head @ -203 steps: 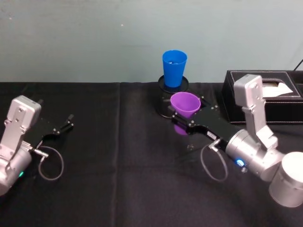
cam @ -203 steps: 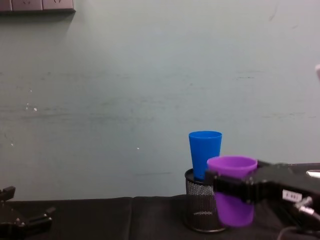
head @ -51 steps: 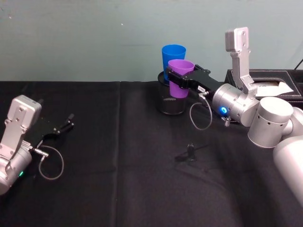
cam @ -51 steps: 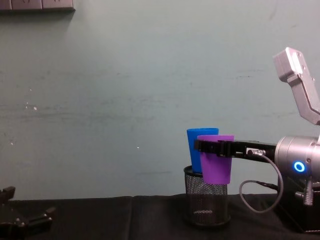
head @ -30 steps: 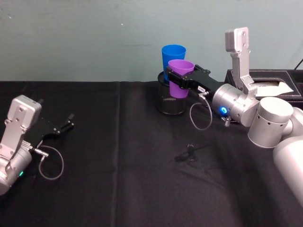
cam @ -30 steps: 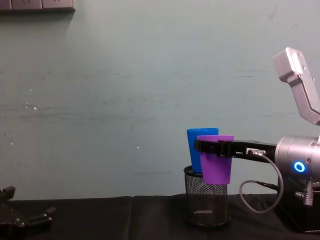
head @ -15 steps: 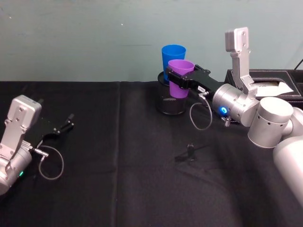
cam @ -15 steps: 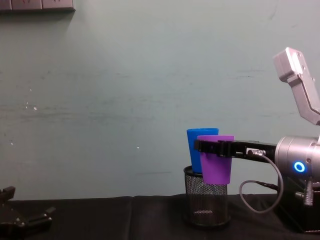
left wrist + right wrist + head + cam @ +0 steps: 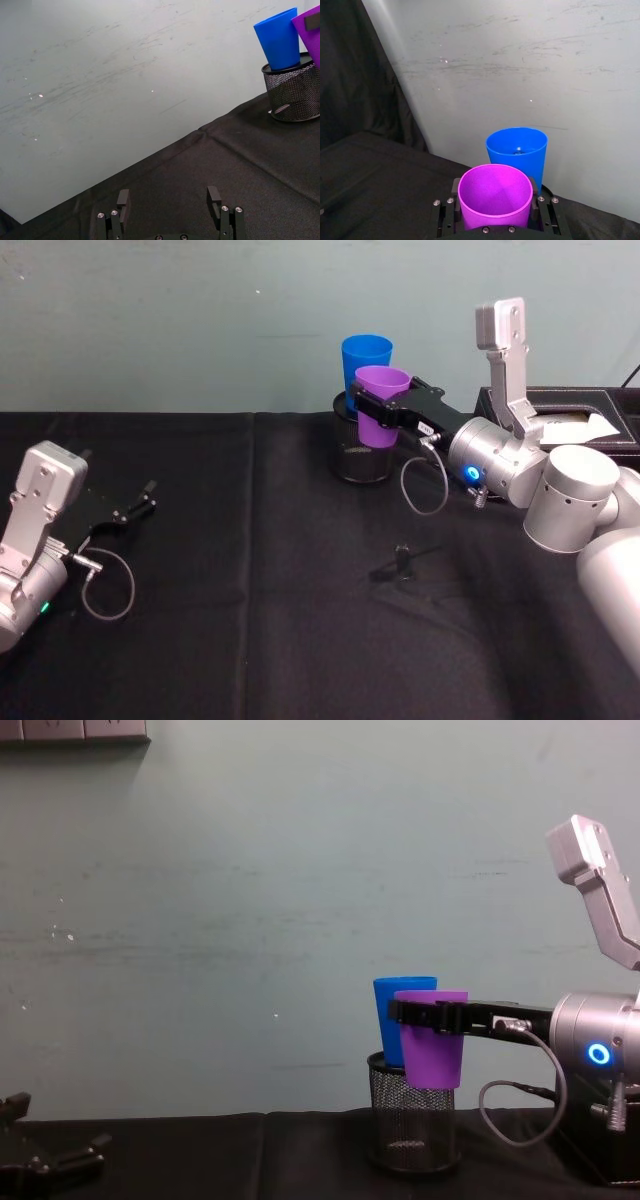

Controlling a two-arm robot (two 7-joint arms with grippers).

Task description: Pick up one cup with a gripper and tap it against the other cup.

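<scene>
My right gripper [image 9: 380,412] is shut on the purple cup [image 9: 381,400] and holds it upright in the air over the front of a black mesh holder [image 9: 358,458]. The blue cup [image 9: 366,358] stands on top of that holder, just behind the purple one. In the chest view the purple cup [image 9: 432,1050] overlaps the blue cup [image 9: 388,1020]. In the right wrist view the purple cup [image 9: 495,192] sits between my fingers [image 9: 455,189], its rim close to the blue cup [image 9: 516,150]; I cannot tell whether they touch. My left gripper [image 9: 140,502] rests open at the far left.
A black tissue box [image 9: 590,435] stands at the back right, behind my right arm. A small black object [image 9: 400,565] lies on the black cloth [image 9: 250,620] near the middle. The wall runs close behind the mesh holder [image 9: 412,1125].
Since the earliest frames my right gripper has carried the purple cup level from in front of the holder to the blue cup. Over the last second nothing has moved.
</scene>
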